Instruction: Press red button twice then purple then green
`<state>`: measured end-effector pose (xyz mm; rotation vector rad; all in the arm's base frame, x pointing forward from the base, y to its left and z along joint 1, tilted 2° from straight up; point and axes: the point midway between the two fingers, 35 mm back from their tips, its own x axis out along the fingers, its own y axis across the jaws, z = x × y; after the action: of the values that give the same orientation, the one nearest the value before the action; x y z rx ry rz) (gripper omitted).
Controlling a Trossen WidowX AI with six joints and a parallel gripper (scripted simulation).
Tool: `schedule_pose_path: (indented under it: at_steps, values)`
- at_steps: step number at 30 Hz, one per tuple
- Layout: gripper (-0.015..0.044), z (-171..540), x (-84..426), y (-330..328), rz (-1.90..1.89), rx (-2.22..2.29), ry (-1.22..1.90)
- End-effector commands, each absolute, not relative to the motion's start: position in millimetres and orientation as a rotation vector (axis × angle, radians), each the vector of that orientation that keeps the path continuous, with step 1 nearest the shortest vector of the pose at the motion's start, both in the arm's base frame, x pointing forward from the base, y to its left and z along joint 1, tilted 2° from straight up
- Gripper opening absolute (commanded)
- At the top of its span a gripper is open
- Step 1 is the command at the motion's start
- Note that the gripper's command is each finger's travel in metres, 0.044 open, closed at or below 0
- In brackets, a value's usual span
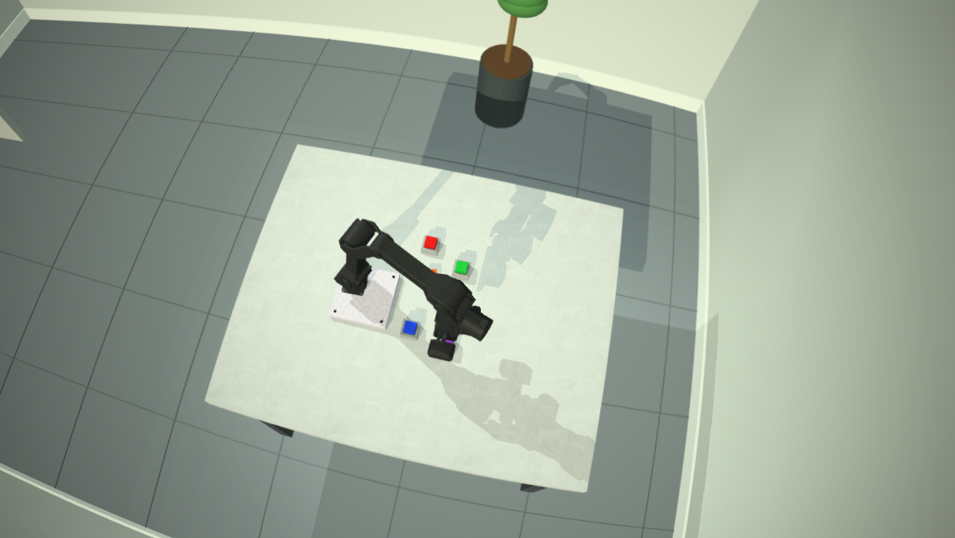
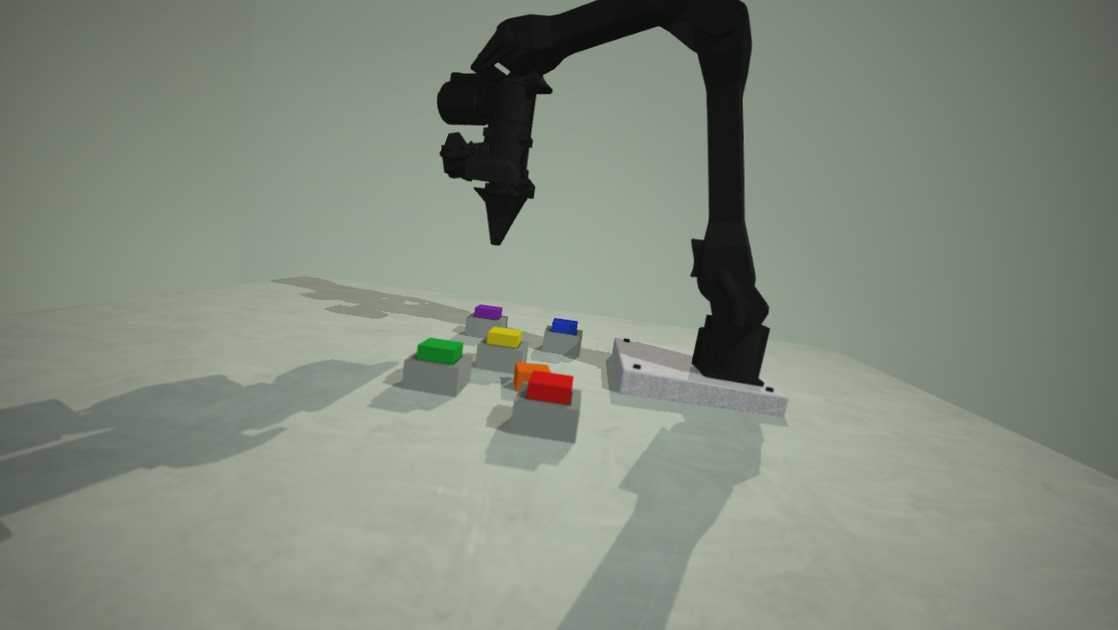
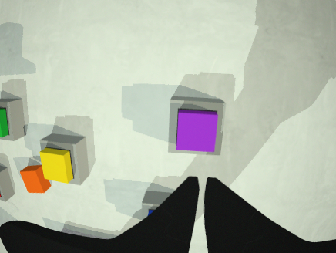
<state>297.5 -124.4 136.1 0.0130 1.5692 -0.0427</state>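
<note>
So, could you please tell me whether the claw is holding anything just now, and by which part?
Nothing is held: the claw is shut on nothing, hanging well above the purple button without touching it.
</note>
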Motion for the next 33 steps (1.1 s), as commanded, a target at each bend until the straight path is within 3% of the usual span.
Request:
schedule_pose_path:
  at_steps: [1, 4, 33]
  values:
    - [0.0020, 108, 299, -127, -0.032, 0.003, 1.573]
    - [0.0020, 79, 297, -127, -0.032, 0.003, 1.573]
    - [0.0020, 44, 297, -128, -0.032, 0.003, 1.574]
